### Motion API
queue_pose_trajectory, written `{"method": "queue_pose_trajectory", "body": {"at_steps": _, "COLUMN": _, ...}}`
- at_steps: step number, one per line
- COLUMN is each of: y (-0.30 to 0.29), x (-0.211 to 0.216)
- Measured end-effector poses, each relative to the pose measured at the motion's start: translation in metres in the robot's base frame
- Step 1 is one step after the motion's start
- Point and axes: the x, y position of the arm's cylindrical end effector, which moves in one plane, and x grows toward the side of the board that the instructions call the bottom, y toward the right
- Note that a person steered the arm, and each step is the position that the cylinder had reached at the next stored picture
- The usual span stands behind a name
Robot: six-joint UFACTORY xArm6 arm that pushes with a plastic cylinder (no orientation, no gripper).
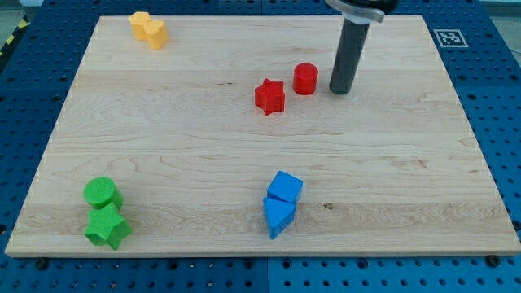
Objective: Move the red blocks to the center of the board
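Note:
A red star block lies a little above the middle of the wooden board. A red cylinder block stands just to its upper right, a small gap between them. My tip rests on the board just to the right of the red cylinder, a narrow gap apart from it. The dark rod rises from there to the view's top edge.
Two yellow blocks sit together at the top left. A green cylinder and a green star sit at the bottom left. A blue cube and a blue triangular block touch at the bottom centre.

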Motion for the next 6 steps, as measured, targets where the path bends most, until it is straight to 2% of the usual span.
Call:
{"method": "queue_pose_trajectory", "body": {"at_steps": 4, "y": -0.083, "x": -0.016}}
{"method": "queue_pose_trajectory", "body": {"at_steps": 6, "y": 0.06, "x": -0.016}}
